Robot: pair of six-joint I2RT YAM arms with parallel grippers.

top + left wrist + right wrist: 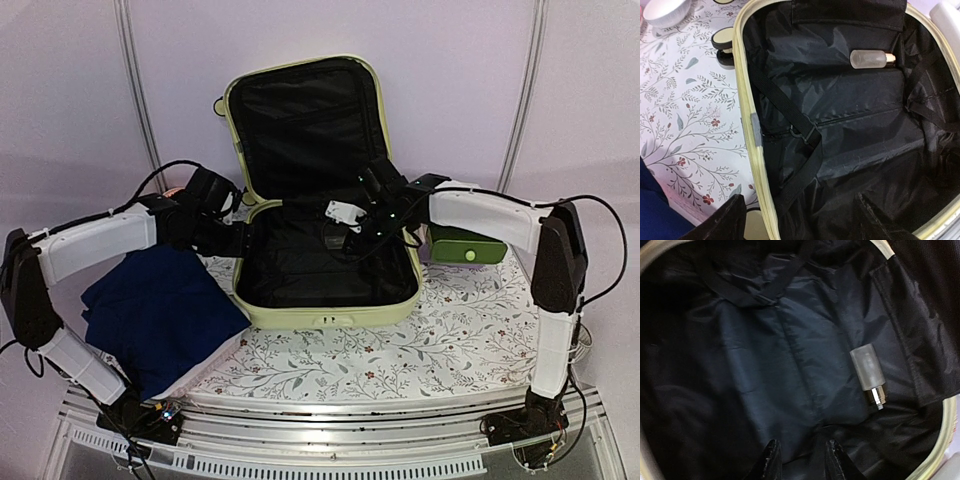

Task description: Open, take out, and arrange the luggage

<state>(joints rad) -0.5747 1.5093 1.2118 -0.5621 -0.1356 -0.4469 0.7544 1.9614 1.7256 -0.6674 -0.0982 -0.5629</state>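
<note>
The pale yellow-green luggage [325,312] lies open in the middle of the table, its lid standing up at the back and its black lining showing. A small frosted bottle with a gold neck [869,375] lies on the lining; it also shows in the left wrist view [870,58]. My right gripper [352,222] reaches inside the luggage, open and empty [804,462], a little short of the bottle. My left gripper [235,240] is open at the luggage's left rim [751,135], one finger [722,220] outside over the table and the other inside.
A navy blue cloth [160,305] lies on the table's left part under my left arm. A green box [465,245] stands right of the luggage. A white bowl [667,10] sits beyond the luggage's wheels [724,45]. The tablecloth [400,350] is floral.
</note>
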